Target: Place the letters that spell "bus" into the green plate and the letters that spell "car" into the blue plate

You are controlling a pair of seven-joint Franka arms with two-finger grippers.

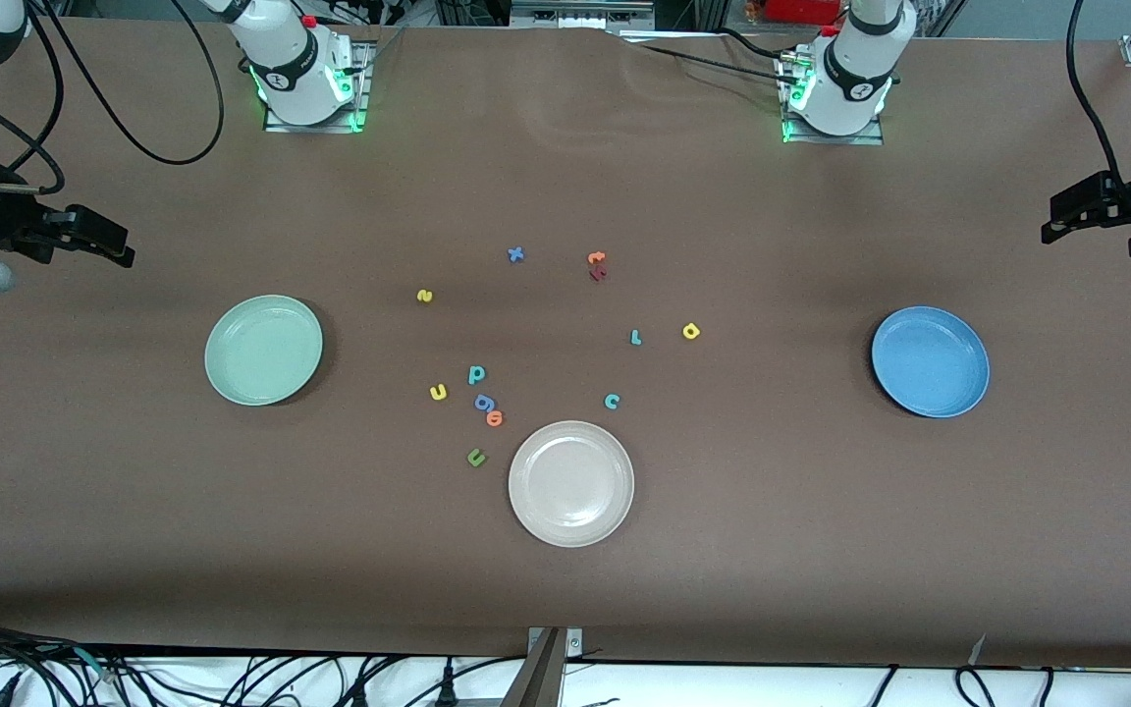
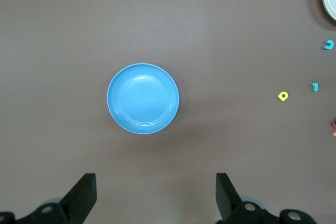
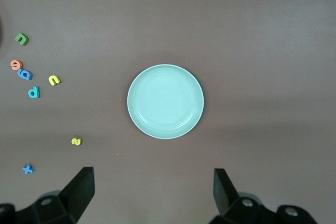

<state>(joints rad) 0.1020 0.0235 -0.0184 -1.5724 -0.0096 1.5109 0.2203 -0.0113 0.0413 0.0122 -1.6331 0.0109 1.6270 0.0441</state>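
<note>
Table covered in matt brown sheet, smooth, slight ripple near the arm bases. Green plate, blue plate and beige-white plate: smooth plastic look, soft sheen. Small letters look like matt foam. Arm shells glossy white plastic; gripper fingers matt black.

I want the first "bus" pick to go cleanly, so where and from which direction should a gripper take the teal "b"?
The teal "b" lies flat on the table, so probably come straight down from above and pinch across its straight stem, the narrowest part. It has bare table all round; the blue "g" lies just nearer the front camera, so keep the fingers off that edge. The open right gripper seems the natural choice.
</note>
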